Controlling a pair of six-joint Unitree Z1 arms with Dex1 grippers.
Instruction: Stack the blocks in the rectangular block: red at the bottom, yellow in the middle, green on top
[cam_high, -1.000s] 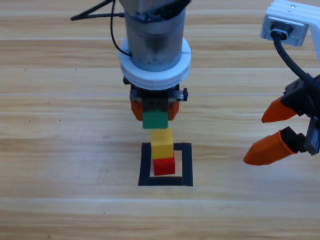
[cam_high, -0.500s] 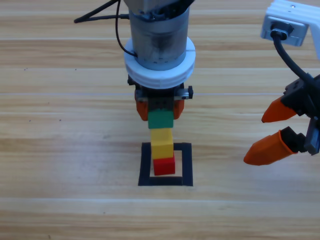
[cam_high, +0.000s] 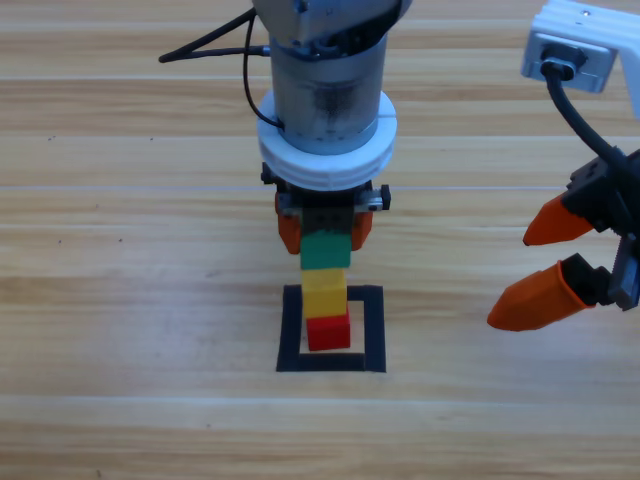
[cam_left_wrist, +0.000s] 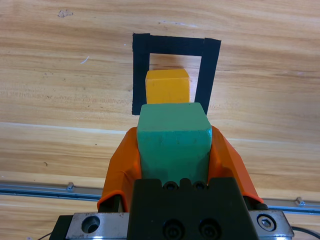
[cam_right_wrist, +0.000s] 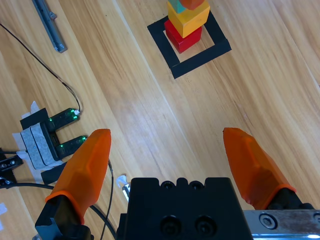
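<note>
Green cube (cam_high: 325, 251) is sitting clamped in the left gripper (cam_high: 324, 232) above the yellow cube (cam_high: 324, 292), at the table's six o'clock; right gripper (cam_high: 540, 262) is waiting with jaws apart at three o'clock.

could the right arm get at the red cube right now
Probably not cleanly. The right gripper waits open off to the side, with bare table between, but the red cube sits under the yellow cube, and the left gripper holds the green cube over them.

In the left wrist view the small matte red cube is hidden beneath the small matte yellow cube (cam_left_wrist: 167, 86). The small teal-green cube (cam_right_wrist: 176, 4) is cut off by the right wrist view's top edge.
</note>
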